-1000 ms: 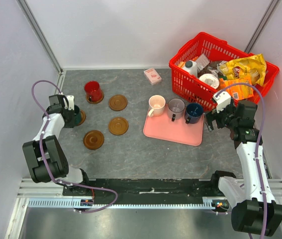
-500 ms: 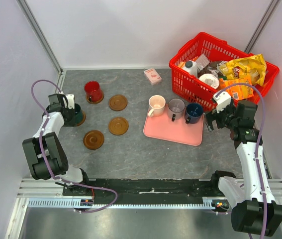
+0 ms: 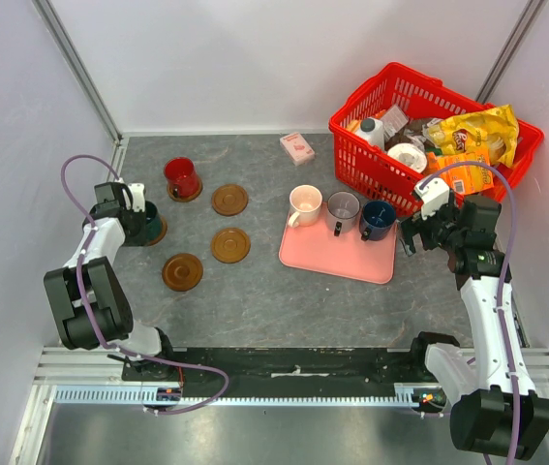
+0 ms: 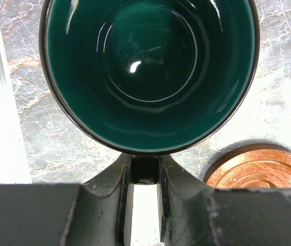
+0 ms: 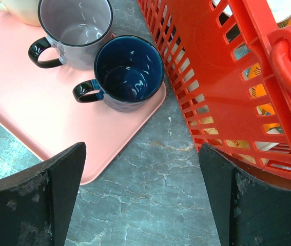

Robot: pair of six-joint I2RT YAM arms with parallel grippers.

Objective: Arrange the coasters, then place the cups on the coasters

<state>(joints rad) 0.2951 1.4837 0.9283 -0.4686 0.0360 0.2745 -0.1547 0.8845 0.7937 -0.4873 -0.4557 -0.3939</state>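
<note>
L gripper (image 3: 135, 213) leftward; cup handle (image 4: 145, 170) wrist-cam-only

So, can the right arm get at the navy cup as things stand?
Probably yes: the navy cup sits on the pink tray just ahead of its open jaws, nothing between.

Navy cup (image 5: 129, 72) beside red basket (image 5: 222, 82)

Left pincer (image 4: 145, 173) pinched, right pincer (image 5: 141, 154) agape.
</note>
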